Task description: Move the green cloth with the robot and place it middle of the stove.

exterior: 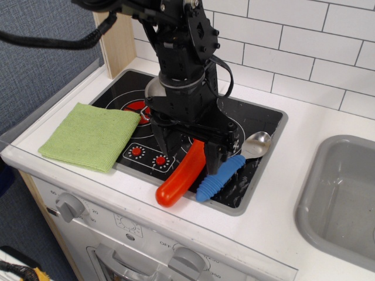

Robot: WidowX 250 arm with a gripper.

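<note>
A black robot arm [181, 76] with cables reached down from the top of the view over a toy stove [258, 120], a glossy black cooktop with a grey rim set into a white counter [281, 228]. Its gripper [190, 153] hung low above the front half of the cooktop, with one dark finger [165, 143] on the left and the other on the right standing apart, and the upper end of a red handle showed between them. The green cloth [91, 136], a lime-green folded square, lay flat at the left end of the counter; its right edge reached the black surface, and most of it rested over the stove's front left corner, well left of the gripper. The red handle [181, 174] slanted out from under the arm toward the front rim, its rounded end sticking past the edge. Just to its right lay a spoon with a ribbed blue handle [221, 177] and a shiny metal bowl [256, 144], angled up toward the back right. Red-and-white burner rings and small red dials [136, 151] marked the cooktop. A grey sink [340, 199] sat at the right, and white tiles [293, 41] covered the wall behind.
</note>
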